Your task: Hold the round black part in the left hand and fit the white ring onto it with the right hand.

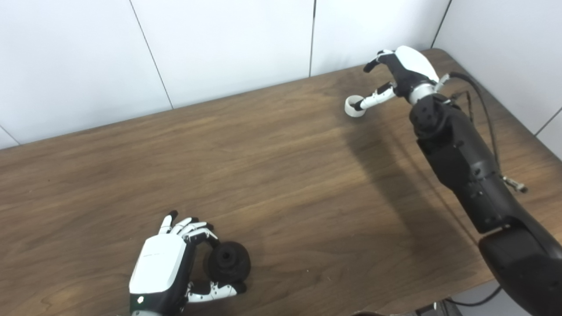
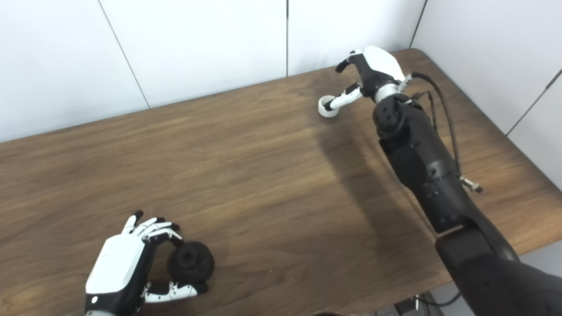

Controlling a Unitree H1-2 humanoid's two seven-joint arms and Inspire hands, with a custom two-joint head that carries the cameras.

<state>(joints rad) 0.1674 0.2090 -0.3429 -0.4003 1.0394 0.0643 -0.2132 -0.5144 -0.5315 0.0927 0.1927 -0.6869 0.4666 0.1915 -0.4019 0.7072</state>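
Note:
The round black part (image 1: 228, 262), with a hole in its middle, lies on the wooden table (image 1: 281, 175) near the front left. My left hand (image 1: 169, 263) wraps it from the left: curled fingers (image 1: 203, 234) rest on its far side and the thumb lies along its near side. Near the far edge, a little right of centre, the white ring (image 1: 354, 106) sits on the table. My right hand (image 1: 401, 70) hovers just right of it, open. Its thumb tip touches the ring's rim while the other fingers (image 1: 373, 65) stay raised above, apart from the ring.
White wall panels (image 1: 219, 44) stand right behind the table's far edge and along its right side. The right forearm (image 1: 465, 166) with its cable stretches over the table's right part. Bare wood lies between the two hands.

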